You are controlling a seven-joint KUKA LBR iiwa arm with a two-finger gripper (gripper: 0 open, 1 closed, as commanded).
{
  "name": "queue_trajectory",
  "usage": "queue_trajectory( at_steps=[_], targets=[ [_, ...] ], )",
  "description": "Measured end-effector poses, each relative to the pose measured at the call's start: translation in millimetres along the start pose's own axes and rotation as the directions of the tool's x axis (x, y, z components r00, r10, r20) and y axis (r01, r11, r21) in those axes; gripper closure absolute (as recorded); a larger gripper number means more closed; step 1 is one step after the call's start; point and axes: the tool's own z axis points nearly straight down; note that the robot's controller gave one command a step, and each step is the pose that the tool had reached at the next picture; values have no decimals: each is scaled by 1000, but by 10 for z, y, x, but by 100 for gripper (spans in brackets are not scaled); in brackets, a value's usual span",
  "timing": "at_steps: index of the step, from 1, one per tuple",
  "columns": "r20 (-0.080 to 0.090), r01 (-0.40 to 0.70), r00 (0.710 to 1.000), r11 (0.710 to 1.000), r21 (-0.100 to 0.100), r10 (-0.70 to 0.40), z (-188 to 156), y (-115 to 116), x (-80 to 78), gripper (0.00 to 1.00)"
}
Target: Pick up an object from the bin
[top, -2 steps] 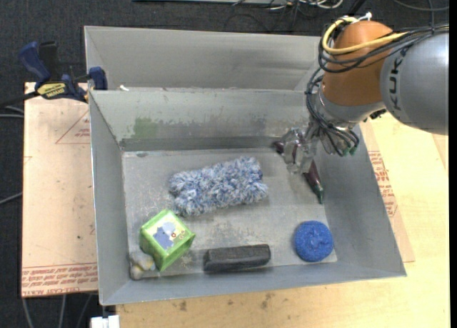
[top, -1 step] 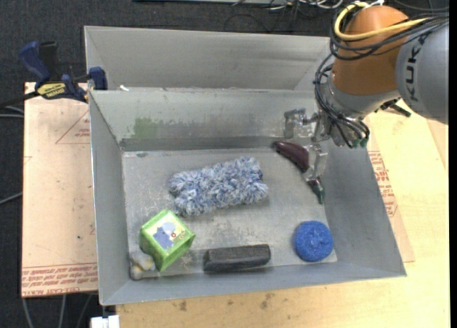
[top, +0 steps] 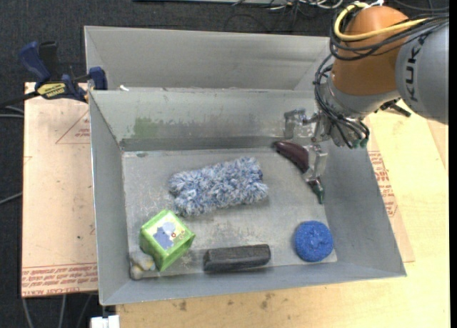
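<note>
At the near left corner of the bin, a green cube with a pale printed face sits tilted on the floor. A small pale, pebble-like item lies just beside the cube, tight against the near wall; its kind cannot be determined.

Right of the cube, along the near edge, a black oblong block lies flat, with its long side parallel to that edge. The block is near the cube but apart from it.

Toward the middle of the bin floor, a fuzzy blue-and-white roll of tufted fabric lies lengthwise from left to right. It stands apart from every other item.

Toward the far right corner, a dark maroon, wedge-shaped piece lies on the floor near the foot of the far wall. It is the item nearest the claw, just beside the claw on its left. Contact between the two cannot be confirmed.

The claw hangs low over the bin floor near the right wall, below the orange wrist cover. Whether the claw is wide or narrow cannot be told, and no grasp on the maroon piece can be confirmed.

Near the near right corner, a round blue sponge-like ball rests on the floor, apart from the claw.
</note>
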Motion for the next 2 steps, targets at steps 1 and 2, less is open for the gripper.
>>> queue_trajectory(
  at_steps=[1, 2],
  targets=[
    [3, 63, 998, 998, 3, -63, 242, 284, -41, 0],
    [0, 15, 1000, 1000, -2, -15, 689, 473, 41, 0]
  ],
)
